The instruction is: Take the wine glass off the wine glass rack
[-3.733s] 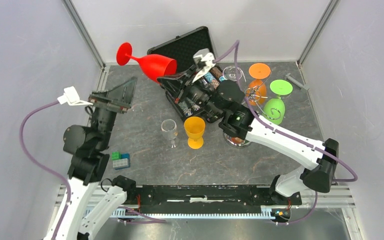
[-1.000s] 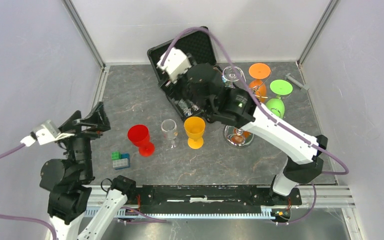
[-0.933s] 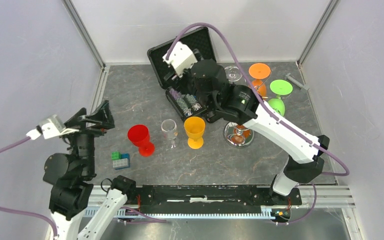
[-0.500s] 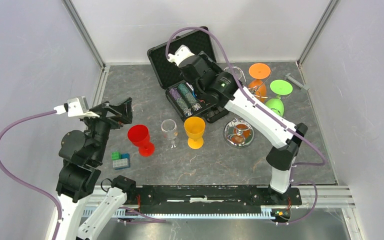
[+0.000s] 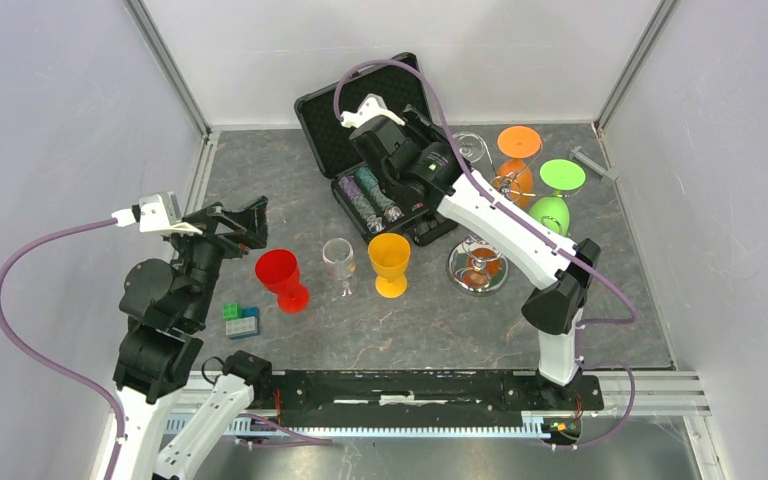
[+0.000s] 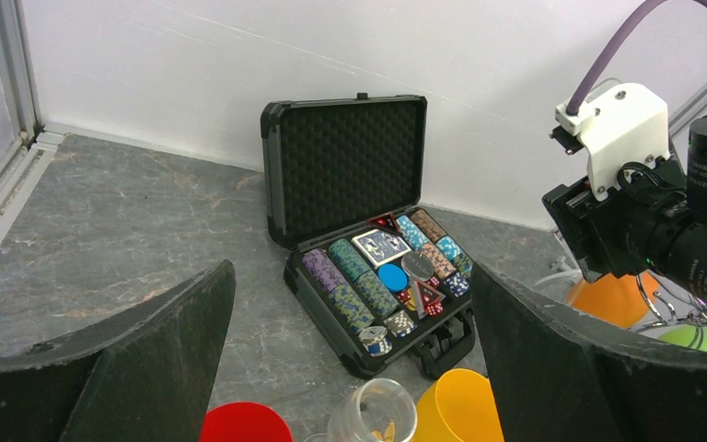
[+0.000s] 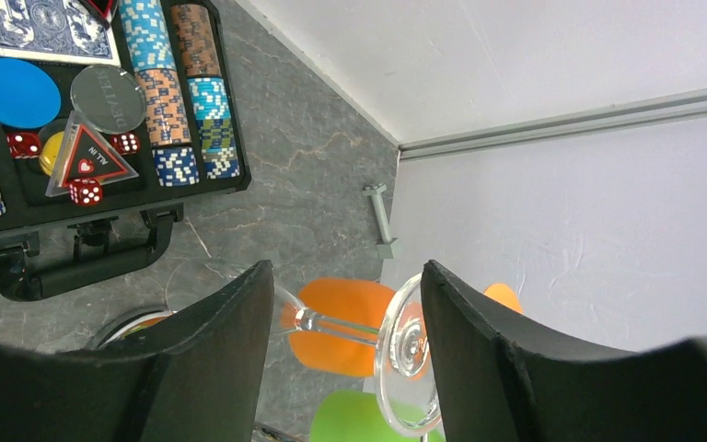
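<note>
Top view: the clear wine glass [image 5: 468,148] hangs on the wine glass rack [image 5: 477,272] toward the far right corner of the desk [image 5: 280,180], beside the open chip case [image 5: 355,100].

Left wrist view: my left tool [image 6: 350,276] gapes wide, holding nothing.

Right wrist view: my right tool [image 7: 348,285] is still short of the wine glass's stem, fingers apart. I think neither pad touches it.

A black chip case [image 6: 350,175] stands open at the far side of the grey table [image 5: 260,175], its foam-lined lid upright. Inside lie rows of poker chips [image 6: 354,285], a blue card deck [image 7: 41,26], a blue disc [image 7: 16,92] and red dice [image 7: 85,191]. Green and blue blocks [image 5: 241,322] sit near left, and a small metal bracket [image 5: 590,162] lies far right.
</note>
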Controlling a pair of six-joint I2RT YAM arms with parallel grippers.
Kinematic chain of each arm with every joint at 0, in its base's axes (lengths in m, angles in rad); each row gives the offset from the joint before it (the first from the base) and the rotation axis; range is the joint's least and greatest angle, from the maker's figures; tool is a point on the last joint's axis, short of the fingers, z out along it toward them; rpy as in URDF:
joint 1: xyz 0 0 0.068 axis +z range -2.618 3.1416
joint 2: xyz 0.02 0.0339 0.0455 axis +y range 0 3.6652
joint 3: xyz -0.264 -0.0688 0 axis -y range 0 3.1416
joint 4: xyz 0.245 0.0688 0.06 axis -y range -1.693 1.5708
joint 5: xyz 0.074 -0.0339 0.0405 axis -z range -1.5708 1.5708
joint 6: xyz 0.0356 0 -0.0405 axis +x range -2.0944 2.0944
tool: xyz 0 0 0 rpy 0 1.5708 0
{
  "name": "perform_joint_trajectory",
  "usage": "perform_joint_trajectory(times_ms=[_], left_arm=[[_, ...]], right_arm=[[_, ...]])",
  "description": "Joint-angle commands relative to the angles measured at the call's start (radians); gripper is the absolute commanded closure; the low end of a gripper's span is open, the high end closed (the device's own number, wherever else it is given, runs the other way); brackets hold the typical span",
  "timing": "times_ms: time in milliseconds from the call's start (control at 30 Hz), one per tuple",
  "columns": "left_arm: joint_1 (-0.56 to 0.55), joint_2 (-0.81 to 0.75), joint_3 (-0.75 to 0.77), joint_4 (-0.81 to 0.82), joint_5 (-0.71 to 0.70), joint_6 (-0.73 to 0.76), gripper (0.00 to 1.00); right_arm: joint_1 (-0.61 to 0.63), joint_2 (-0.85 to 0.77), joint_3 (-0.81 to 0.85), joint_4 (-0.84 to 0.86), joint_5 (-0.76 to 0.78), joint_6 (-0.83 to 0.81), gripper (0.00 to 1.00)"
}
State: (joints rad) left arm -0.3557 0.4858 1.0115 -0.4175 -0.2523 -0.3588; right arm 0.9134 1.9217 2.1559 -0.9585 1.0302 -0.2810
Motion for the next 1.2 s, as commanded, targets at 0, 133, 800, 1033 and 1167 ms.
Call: perform_joint_trajectory(times_ms=[0, 133, 800, 1033, 1167], left_arm=[[-0.002, 0.010, -0.007, 0.026, 0.015, -0.052, 0.00], [-0.001, 0.009, -0.006, 0.023, 0.015, -0.049, 0.00], [-0.002, -0.005, -0.003, 0.012, -0.027, -0.022, 0.00], [-0.002, -0.018, -0.002, 0.008, -0.045, -0.011, 0.00], [-0.001, -0.017, -0.004, 0.011, -0.048, -0.007, 0.00]], right_arm=[[0.000, -0.062, 0.012, 0.074, 0.019, -0.032, 0.35], [0.001, -0.089, -0.005, 0.088, 0.043, -0.042, 0.36], [-0.001, -0.164, -0.151, 0.034, -0.068, -0.127, 0.51], [-0.020, -0.118, -0.117, 0.025, -0.024, -0.139, 0.58], [-0.028, -0.093, -0.102, 0.033, 0.027, -0.136, 0.58]])
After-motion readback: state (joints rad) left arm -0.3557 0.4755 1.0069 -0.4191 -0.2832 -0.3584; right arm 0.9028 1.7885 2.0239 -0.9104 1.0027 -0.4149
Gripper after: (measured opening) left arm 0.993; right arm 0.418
